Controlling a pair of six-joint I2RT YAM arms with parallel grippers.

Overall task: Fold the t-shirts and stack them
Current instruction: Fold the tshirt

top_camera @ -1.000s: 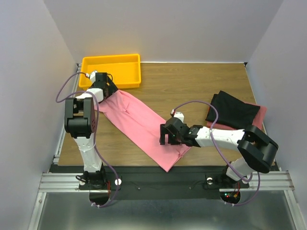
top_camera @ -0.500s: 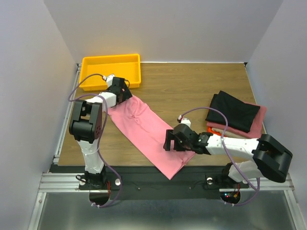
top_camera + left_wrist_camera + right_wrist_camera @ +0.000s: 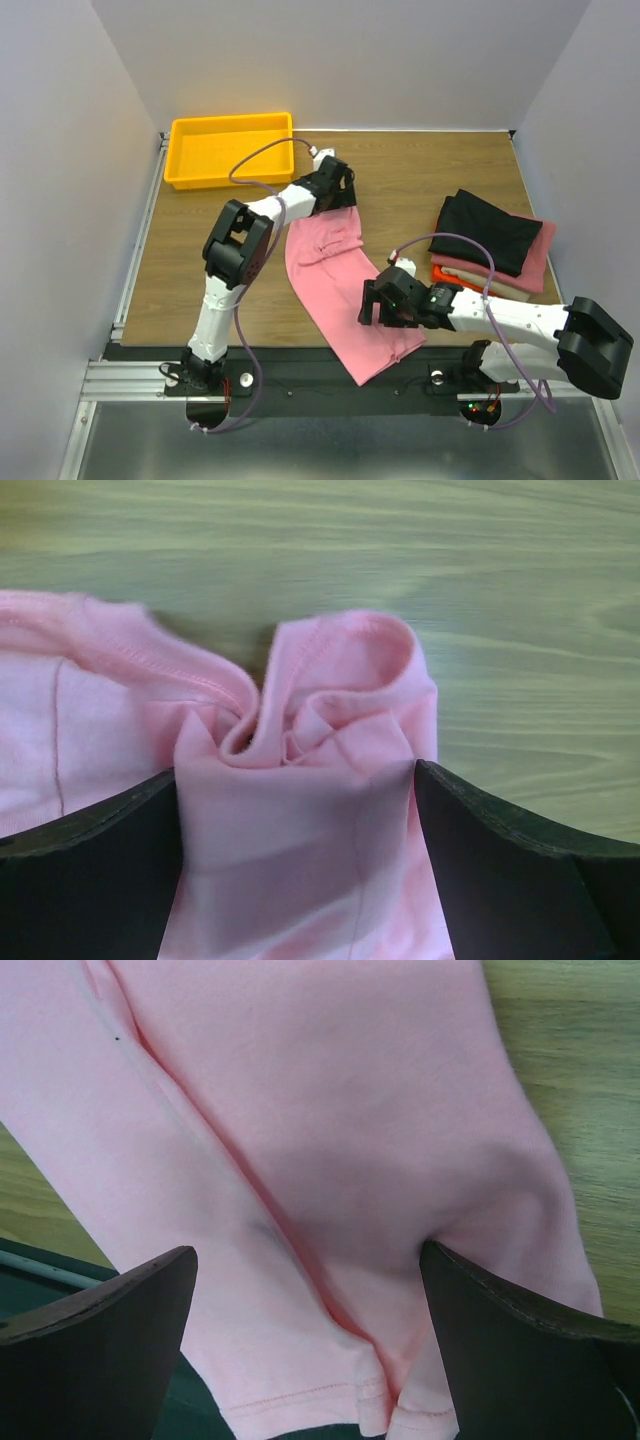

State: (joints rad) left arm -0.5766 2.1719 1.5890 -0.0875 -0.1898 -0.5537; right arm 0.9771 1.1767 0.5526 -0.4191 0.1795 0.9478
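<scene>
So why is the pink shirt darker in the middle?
Right wrist view: the right tool shades the soft pink cloth shirt, leaving a dusky patch between its fingers. Left wrist view: a fainter shadow band crosses the shirt low down.

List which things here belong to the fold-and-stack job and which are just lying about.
Job:
- loose pink shirt, spread mid-table
- black shirt, top of the stack at right
- folded pink shirt, under the black shirt
- beige shirt, in the stack
- orange-red shirt, in the stack

Lying about:
- yellow tray, far left corner of the table
</scene>
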